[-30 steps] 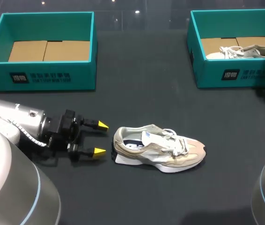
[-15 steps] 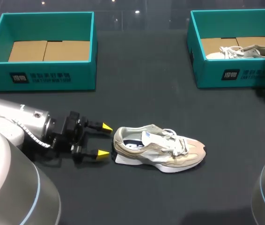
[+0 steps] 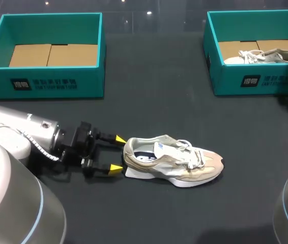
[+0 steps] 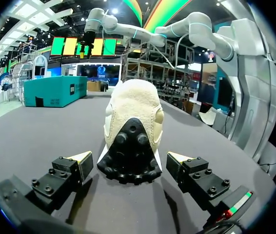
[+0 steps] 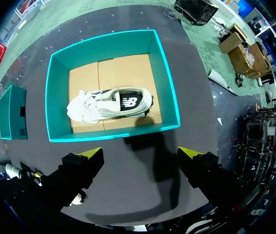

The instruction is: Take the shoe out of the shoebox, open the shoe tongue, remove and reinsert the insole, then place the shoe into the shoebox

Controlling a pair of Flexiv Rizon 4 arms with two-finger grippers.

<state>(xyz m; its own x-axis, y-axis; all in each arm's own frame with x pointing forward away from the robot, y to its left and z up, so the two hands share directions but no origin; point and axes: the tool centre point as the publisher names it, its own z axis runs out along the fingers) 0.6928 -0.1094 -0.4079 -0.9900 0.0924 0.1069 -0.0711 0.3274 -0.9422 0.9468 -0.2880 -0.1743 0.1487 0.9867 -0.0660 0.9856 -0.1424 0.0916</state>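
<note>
Shoe [image 3: 172,162]: sits upright on its sole on the dark table [image 3: 159,112], out of both boxes, near the middle of the front half, toe pointing to the robot's right and heel to its left, laces loose over the tongue. Seen heel-on in the left wrist view [image 4: 132,122], with the black heel tread nearest and the cream collar above it. Left gripper [image 3: 117,153]: lies low over the table at the heel, fingers spread wide, one yellow tip on each side of the heel and neither clearly touching it [image 4: 129,158]; clamps nothing. Left shoebox [image 3: 52,81]: teal, stands at the far left of the table, shows only a brown cardboard floor. Right shoebox [image 3: 256,79]: teal, stands at the far right, holds a second shoe [image 3: 266,55], pale, standing upright on the cardboard [image 5: 109,105]. Right gripper [image 5: 140,154]: hangs high above the table just beside the right shoebox's near wall, fingers wide apart, grasps nothing.
</note>
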